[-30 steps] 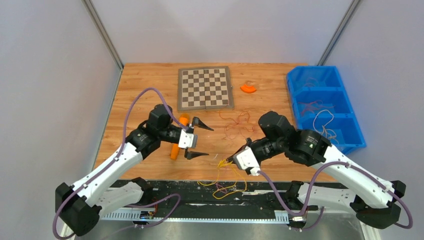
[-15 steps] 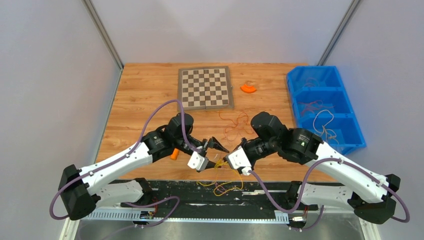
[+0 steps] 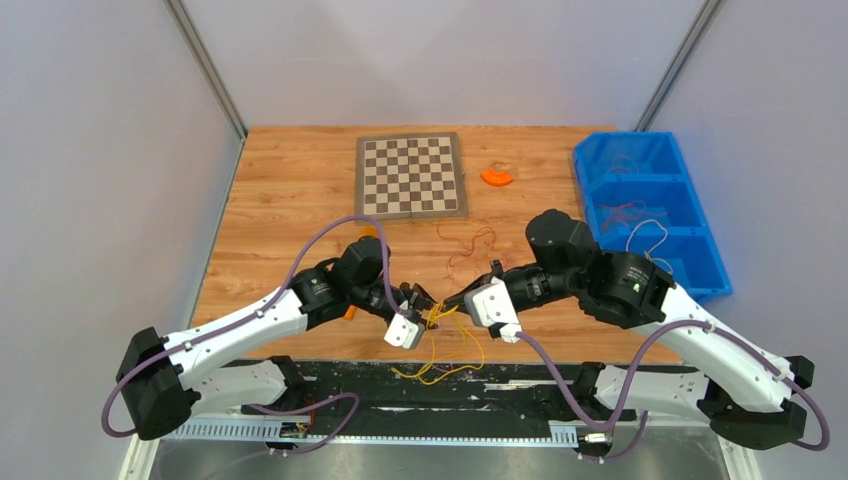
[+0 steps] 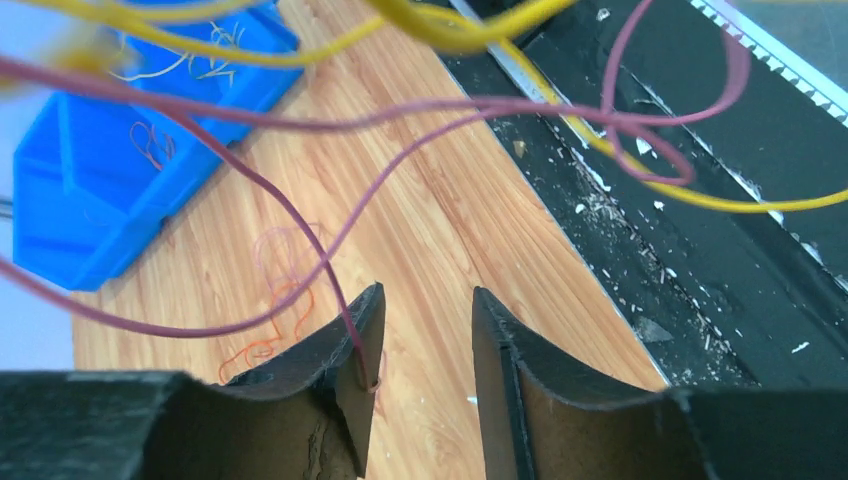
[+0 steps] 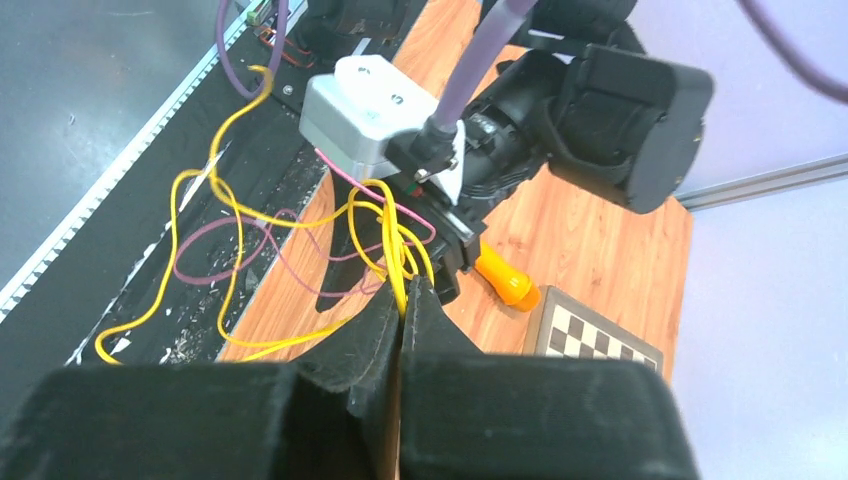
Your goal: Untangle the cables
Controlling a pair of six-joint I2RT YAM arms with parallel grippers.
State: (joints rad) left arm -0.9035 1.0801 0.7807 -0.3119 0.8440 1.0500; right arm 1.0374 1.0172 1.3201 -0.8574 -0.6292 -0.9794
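The cables are a loose tangle of thin yellow (image 3: 440, 370) and reddish-purple strands hanging over the table's front edge. My right gripper (image 3: 447, 303) (image 5: 405, 290) is shut on a yellow strand (image 5: 235, 215) and holds the tangle up. My left gripper (image 3: 428, 308) (image 4: 425, 295) faces it closely, tip to tip. Its jaws stand partly apart, and a reddish-purple strand (image 4: 400, 110) runs down against the inner face of its left finger (image 4: 345, 350). Yellow strands (image 4: 690, 195) cross above. Another orange-red cable (image 3: 468, 250) (image 4: 280, 320) lies loose on the wood behind.
A chessboard (image 3: 411, 176) lies at the back centre with a small orange piece (image 3: 496, 177) beside it. The blue bin (image 3: 650, 215) at right holds more thin cables. An orange stick (image 5: 505, 283) lies under the left arm. A black strip (image 3: 520, 395) borders the front edge.
My left arm has swung right to meet the right gripper, and its jaws have narrowed from wide open. The right gripper has shifted slightly back and lifted the tangle.
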